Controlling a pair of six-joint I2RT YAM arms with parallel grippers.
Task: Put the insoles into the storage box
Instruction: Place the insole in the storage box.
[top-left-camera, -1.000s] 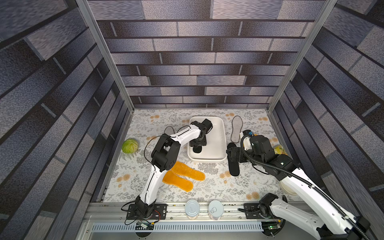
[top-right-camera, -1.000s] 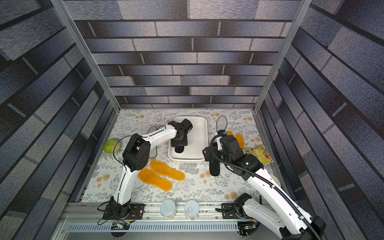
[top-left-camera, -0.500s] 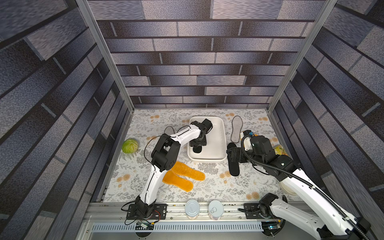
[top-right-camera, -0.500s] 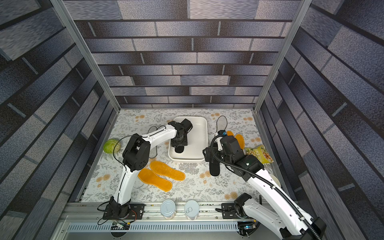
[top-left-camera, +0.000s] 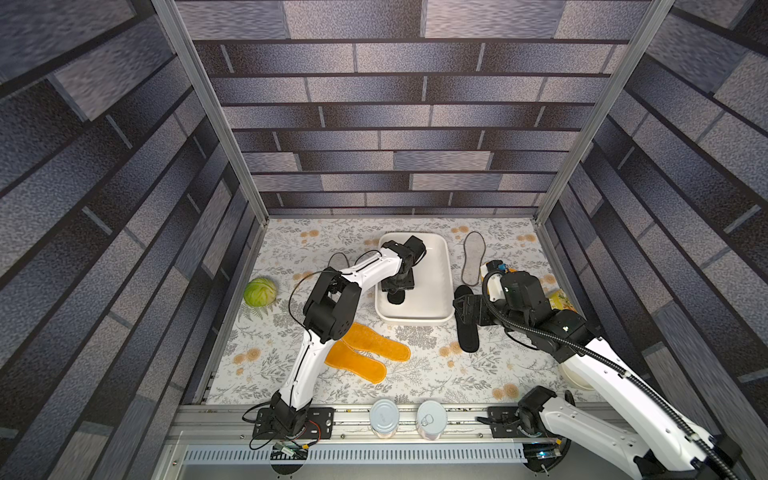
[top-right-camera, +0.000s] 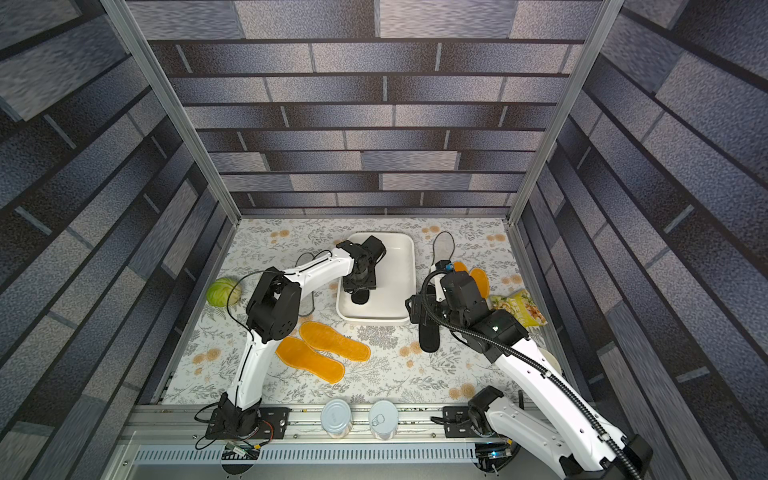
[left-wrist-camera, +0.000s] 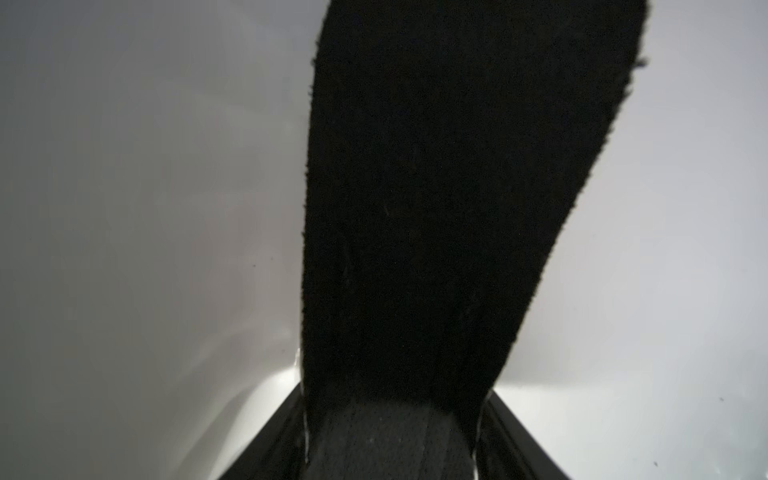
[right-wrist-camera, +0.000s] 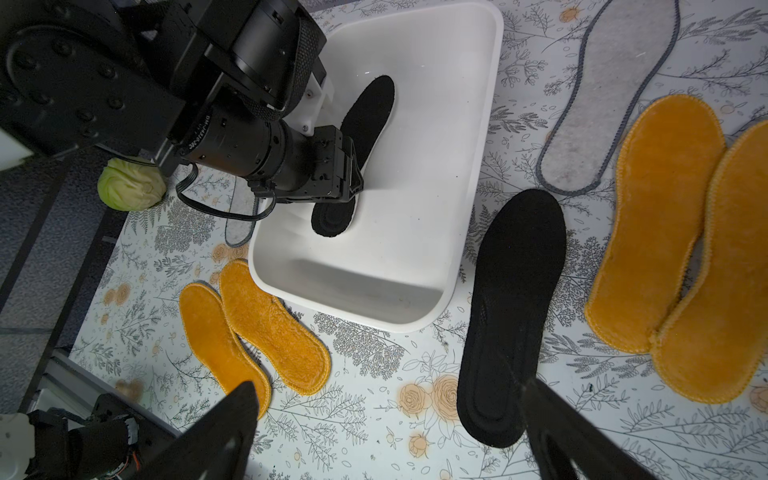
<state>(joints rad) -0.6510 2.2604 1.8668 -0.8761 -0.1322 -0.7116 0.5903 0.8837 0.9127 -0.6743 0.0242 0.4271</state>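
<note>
While the left end effector (right-wrist-camera: 352, 187) pinches a black insole (right-wrist-camera: 370, 110) in the storage box (right-wrist-camera: 482, 137), the right end effector (right-wrist-camera: 395, 432) gapes empty

Eight insoles (top-left-camera: 468, 338), one storage box (top-left-camera: 432, 286), two cans (top-left-camera: 384, 417), one cabbage (top-left-camera: 260, 292), one bag (top-right-camera: 517, 307)

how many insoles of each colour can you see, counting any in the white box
black insoles: 2
grey felt insoles: 2
orange insoles: 4
total: 8
</note>
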